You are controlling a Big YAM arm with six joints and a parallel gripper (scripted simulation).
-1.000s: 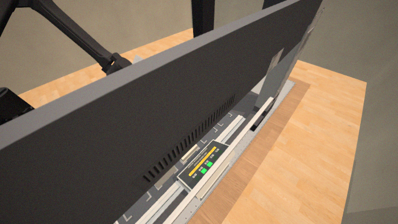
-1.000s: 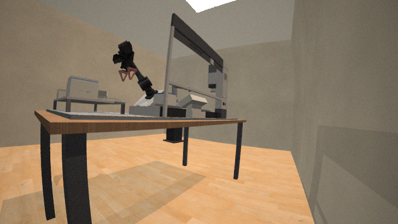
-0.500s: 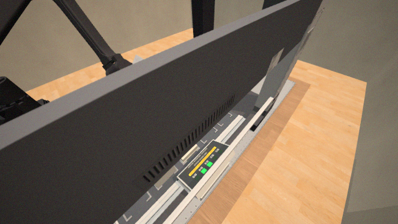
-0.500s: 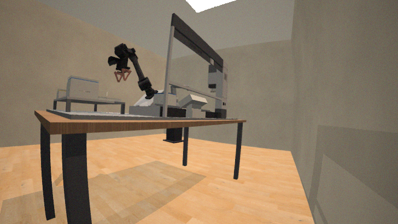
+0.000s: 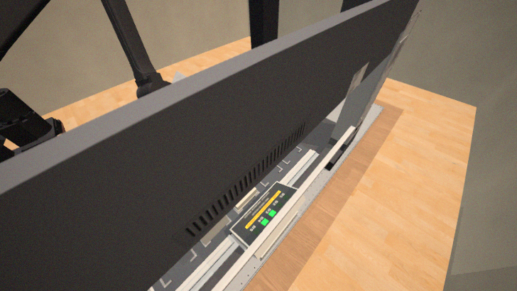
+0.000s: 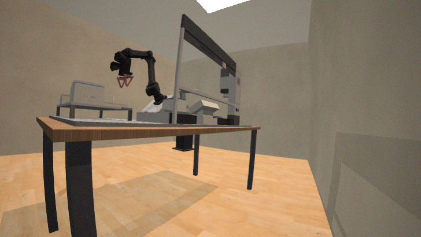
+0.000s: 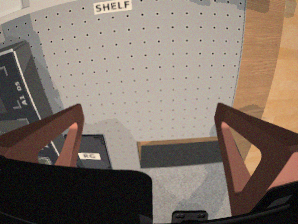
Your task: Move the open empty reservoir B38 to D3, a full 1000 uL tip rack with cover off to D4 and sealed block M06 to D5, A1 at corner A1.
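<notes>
My gripper point(image 7: 149, 110) point(image 6: 125, 81) is open and empty, its two reddish-brown fingers wide apart. It hangs high above the grey perforated base plate point(image 7: 160, 70), between the arm's base and the SHELF point(image 6: 88, 107). The word SHELF point(image 7: 112, 7) is printed on the plate ahead of the fingers. A pale box-like stack point(image 6: 87, 92) stands on the SHELF. A dark deck plate point(image 7: 17, 72) with an engraved A1 lies at the left.
A small dark nest point(image 7: 93, 152) with a white label lies below the left finger, a dark slot point(image 7: 180, 153) beside it. A tall gantry frame point(image 6: 179, 73) with a dark panel point(image 5: 180, 151) hides most of the deck. A status display point(image 5: 263, 213) shows two green squares.
</notes>
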